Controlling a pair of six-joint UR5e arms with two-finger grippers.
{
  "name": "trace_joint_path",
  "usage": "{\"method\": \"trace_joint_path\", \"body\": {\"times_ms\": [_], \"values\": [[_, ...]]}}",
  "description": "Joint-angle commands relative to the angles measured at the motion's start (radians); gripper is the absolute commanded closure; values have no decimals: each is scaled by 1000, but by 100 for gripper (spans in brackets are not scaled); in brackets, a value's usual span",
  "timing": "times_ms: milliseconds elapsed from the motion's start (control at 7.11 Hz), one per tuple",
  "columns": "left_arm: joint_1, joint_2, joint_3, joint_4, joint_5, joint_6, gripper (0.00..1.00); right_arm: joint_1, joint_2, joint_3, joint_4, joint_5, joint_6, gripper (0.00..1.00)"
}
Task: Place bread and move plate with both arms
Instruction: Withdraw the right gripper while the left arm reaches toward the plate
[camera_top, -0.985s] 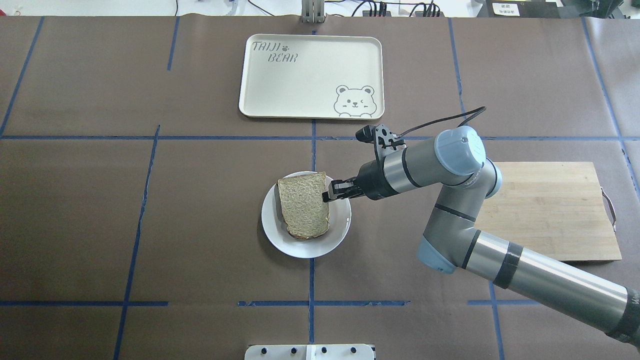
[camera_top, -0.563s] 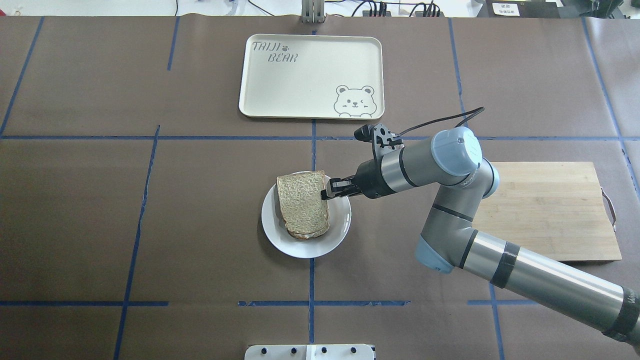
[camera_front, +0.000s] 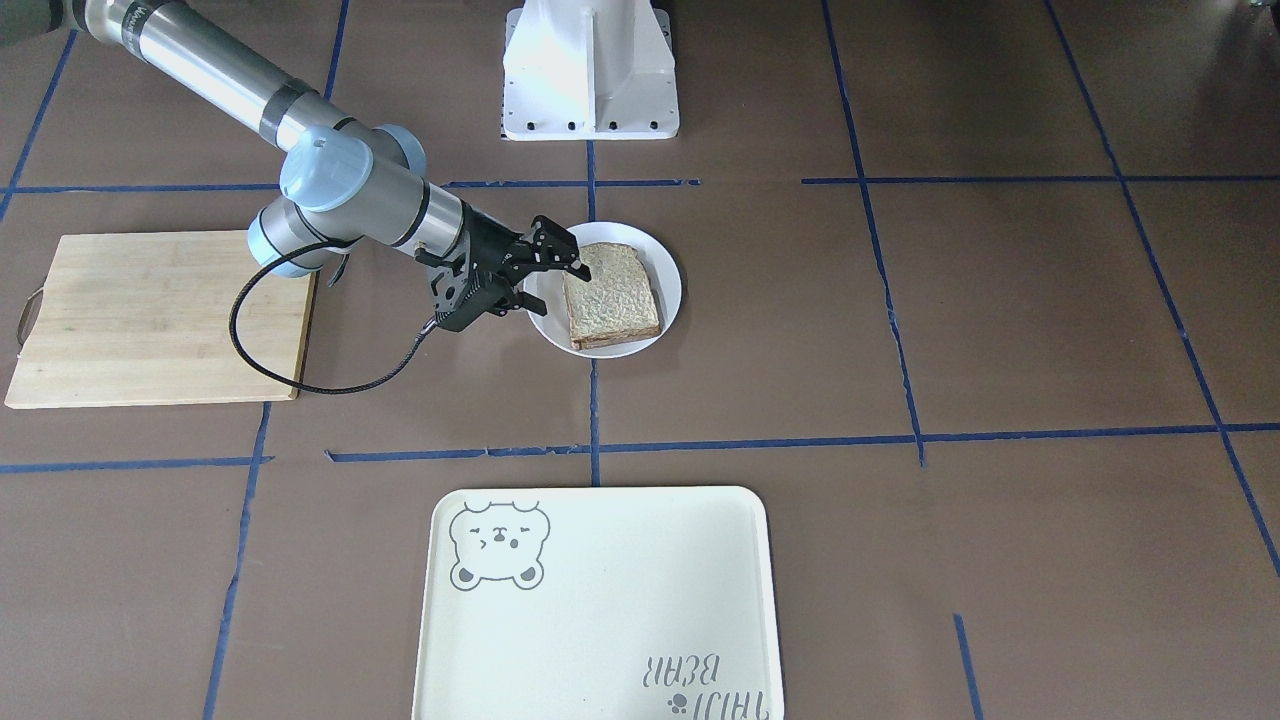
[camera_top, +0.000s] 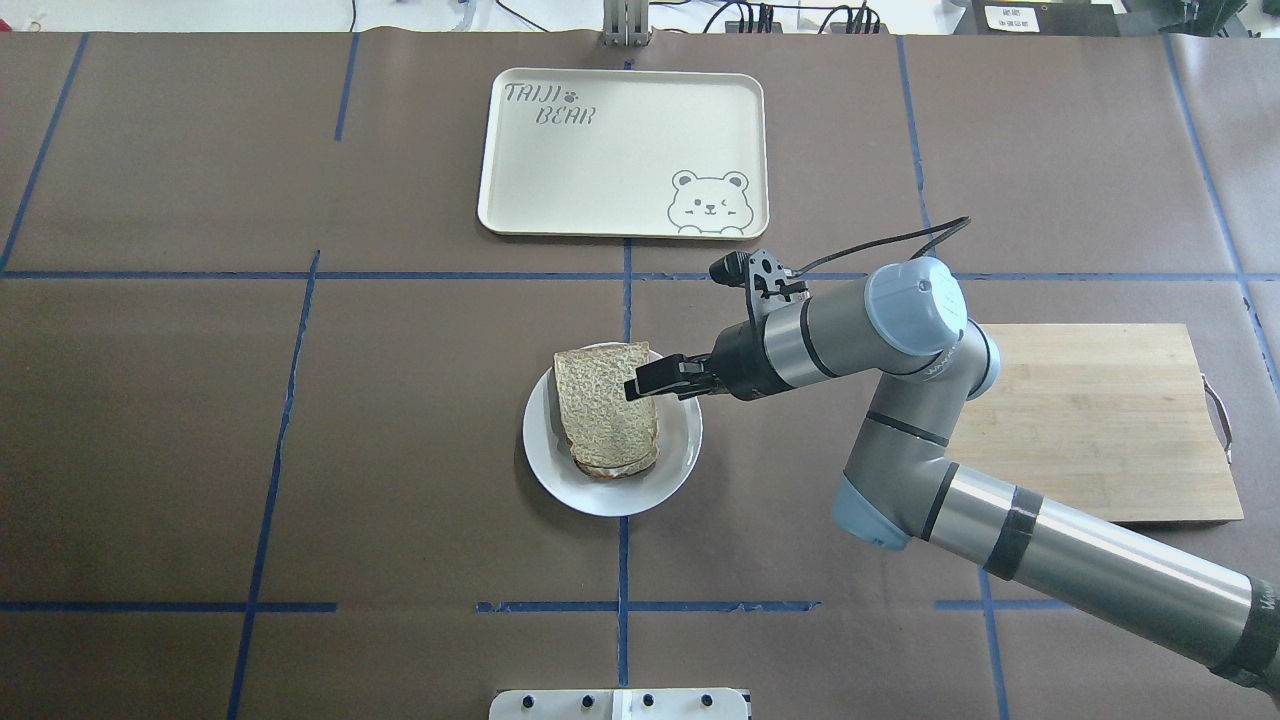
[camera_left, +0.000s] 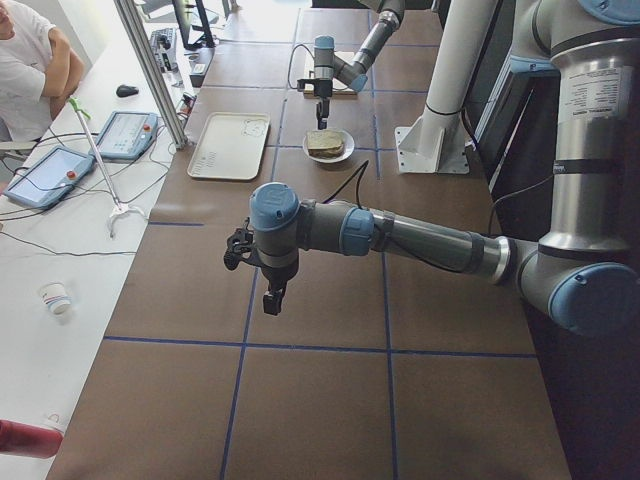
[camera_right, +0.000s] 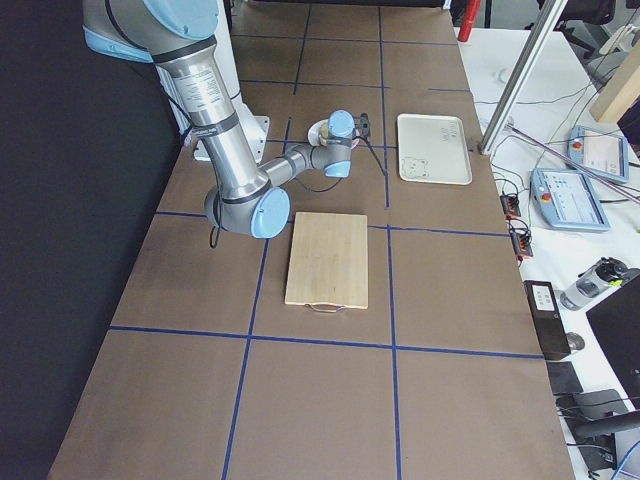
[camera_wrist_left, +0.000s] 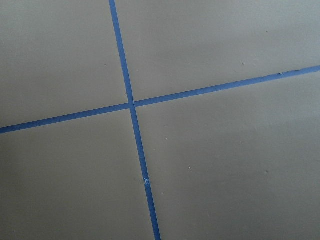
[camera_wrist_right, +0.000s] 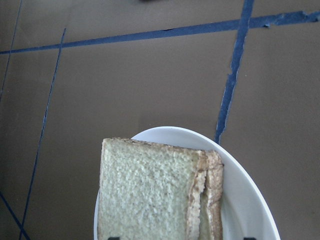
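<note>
Our right tool (camera_top: 648, 385) gapes empty over the bread's (camera_top: 600, 405) edge on the plate (camera_top: 560, 472). The tray (camera_top: 600, 170) lies well apart. Our left tool is empty, but we cannot tell whether it is open or closed.

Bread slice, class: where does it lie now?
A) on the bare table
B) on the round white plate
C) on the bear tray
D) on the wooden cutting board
B: the bread slice lies on the round white plate, inside its rim.

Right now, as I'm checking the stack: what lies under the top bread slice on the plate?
Under the bread a lower slice shows only its crust edge, both on the plate. Its top face and any filling are covered.
</note>
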Motion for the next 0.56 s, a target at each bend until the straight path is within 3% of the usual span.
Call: {"method": "trace_joint_path", "body": {"times_ms": [0, 281, 422], "values": [[61, -6, -23, -36, -54, -158, 0, 83, -73, 104, -78, 95, 12, 0], [193, -6, -92, -140, -98, -438, 0, 178, -171, 256, -268, 141, 12, 0], [284, -9, -105, -253, -99, -630, 0, 231, -228, 324, -353, 144, 11, 1]]}}
